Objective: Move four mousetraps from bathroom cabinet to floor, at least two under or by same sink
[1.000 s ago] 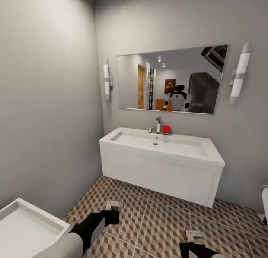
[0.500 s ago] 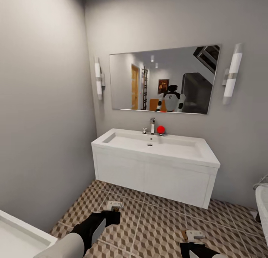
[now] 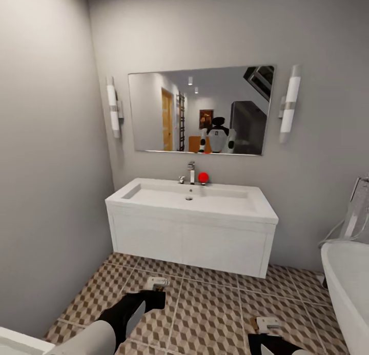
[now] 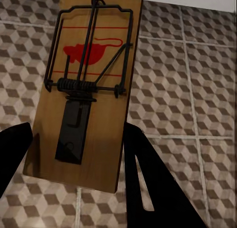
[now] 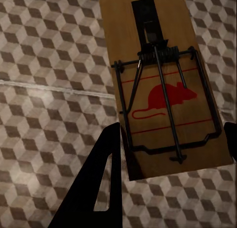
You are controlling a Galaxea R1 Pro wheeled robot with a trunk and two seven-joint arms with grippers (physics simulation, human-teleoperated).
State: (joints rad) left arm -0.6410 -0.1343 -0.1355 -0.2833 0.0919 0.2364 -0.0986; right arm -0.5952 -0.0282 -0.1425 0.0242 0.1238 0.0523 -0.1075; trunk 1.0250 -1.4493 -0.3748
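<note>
**Two traps in hand, sink ahead**

While both arms hang low over the tiled floor [image 3: 215, 314], each tool carries a mousetrap. The left tool [image 3: 154, 297] grips one mousetrap [image 4: 86, 89] by its long edges, the fingers [image 4: 148, 178] pressed against the board's sides, and the board's long axis runs straight out along the fingers. The right tool [image 3: 266, 337] clamps the second mousetrap [image 5: 163, 84] the same way. Seen from the head, both boards point toward the white sink [image 3: 192, 201], which stands beyond them against the wall under the mirror [image 3: 200, 111]. The left arm looks nearer the sink's front, so its trap probably goes down first, just beside the cabinet's base.
</note>
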